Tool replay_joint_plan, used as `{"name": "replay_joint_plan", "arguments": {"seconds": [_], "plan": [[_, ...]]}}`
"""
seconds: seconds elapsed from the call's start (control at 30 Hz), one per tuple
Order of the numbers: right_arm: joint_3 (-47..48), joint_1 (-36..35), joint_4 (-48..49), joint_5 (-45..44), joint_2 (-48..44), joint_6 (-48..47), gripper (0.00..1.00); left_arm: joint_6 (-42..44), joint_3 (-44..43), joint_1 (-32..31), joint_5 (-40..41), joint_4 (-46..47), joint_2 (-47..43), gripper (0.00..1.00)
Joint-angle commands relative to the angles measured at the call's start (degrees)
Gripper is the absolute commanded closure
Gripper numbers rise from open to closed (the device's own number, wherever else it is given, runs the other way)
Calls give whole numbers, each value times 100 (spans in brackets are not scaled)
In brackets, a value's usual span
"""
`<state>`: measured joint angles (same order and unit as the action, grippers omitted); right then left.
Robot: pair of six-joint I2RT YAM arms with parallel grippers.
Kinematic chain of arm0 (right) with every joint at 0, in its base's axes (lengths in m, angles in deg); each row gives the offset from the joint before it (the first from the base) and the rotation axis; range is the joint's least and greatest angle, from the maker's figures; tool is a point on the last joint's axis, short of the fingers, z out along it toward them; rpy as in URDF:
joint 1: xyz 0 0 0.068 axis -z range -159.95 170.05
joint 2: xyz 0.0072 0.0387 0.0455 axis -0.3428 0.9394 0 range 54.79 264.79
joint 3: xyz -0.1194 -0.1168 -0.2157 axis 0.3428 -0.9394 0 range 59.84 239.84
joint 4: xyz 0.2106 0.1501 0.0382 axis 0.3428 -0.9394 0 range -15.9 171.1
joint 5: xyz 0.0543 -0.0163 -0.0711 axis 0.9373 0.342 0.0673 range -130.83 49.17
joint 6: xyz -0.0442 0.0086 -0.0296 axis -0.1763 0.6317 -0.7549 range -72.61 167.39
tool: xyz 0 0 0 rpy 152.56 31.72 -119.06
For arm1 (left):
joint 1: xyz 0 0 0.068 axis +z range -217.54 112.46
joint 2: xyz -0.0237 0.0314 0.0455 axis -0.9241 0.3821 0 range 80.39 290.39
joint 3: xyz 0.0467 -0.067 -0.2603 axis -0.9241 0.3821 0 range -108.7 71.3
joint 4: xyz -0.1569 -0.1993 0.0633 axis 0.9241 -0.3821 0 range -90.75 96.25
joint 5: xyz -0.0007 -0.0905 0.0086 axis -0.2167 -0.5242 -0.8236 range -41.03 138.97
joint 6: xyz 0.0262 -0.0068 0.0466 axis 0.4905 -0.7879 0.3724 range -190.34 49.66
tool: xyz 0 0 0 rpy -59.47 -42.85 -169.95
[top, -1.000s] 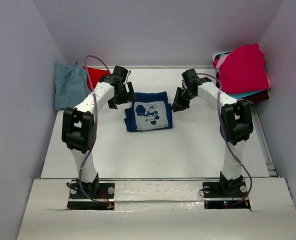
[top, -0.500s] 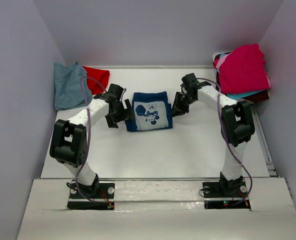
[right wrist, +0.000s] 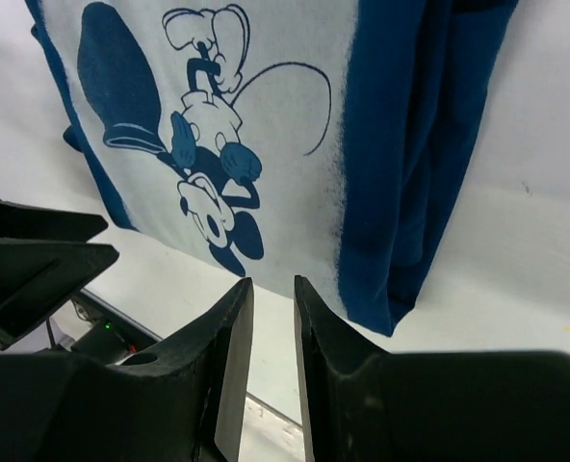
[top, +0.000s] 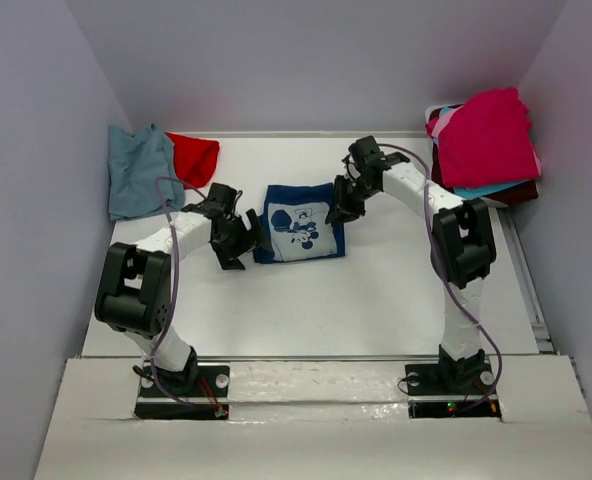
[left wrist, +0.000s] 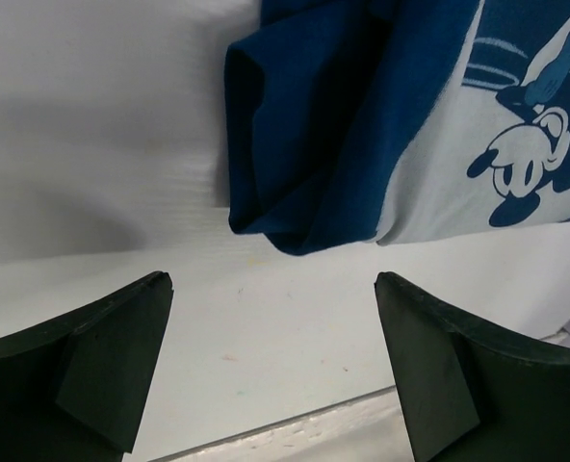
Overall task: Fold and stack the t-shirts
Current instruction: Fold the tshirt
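Note:
A navy t-shirt point(top: 298, 222) with a white cartoon-mouse print lies folded in a rectangle mid-table. My left gripper point(top: 238, 240) is open and empty, low beside the shirt's near left corner; the left wrist view shows its jaws point(left wrist: 273, 284) wide apart over bare table, just short of the navy folds point(left wrist: 314, 125). My right gripper point(top: 341, 200) hovers at the shirt's far right edge; in the right wrist view point(right wrist: 271, 284) its jaws stand a narrow slit apart with nothing between them, above the print and the navy edge point(right wrist: 401, 144).
A blue-grey tee point(top: 136, 175) and a red tee point(top: 194, 157) lie at the back left. A pile stands at the back right: a magenta tee point(top: 488, 135) on top, turquoise point(top: 486, 188) and maroon point(top: 521, 192) beneath. Walls enclose the table.
My left gripper has moved nearer and lower, to the shirt's near left corner. My right gripper has moved left to the shirt's right edge. The shirt has not moved.

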<state>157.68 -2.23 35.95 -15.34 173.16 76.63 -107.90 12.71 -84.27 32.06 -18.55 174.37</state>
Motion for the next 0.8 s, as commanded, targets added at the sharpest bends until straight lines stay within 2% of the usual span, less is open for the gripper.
{"name": "replay_joint_plan", "arguments": {"seconds": [0.0, 0.1, 0.2, 0.43, 0.53, 0.77], "plan": [[604, -48, -407, -80, 222, -401, 70, -392, 408, 56, -681, 422, -538, 1], [1043, -48, -618, -168, 564, -585, 70, -909, 777, 56, -1322, 931, -730, 1], [1254, -48, -697, -185, 854, -629, 70, -1025, 884, 56, -1368, 994, -836, 1], [1211, -48, -548, -133, 1241, -735, 70, -1367, 1059, 56, -1535, 1187, -959, 1], [1176, -48, -574, -133, 1373, -796, 70, -1726, 1297, 56, -1753, 1590, -1030, 1], [868, -48, -565, -177, 1268, -876, 70, -2053, 1526, 56, -2071, 1864, -890, 1]]}}
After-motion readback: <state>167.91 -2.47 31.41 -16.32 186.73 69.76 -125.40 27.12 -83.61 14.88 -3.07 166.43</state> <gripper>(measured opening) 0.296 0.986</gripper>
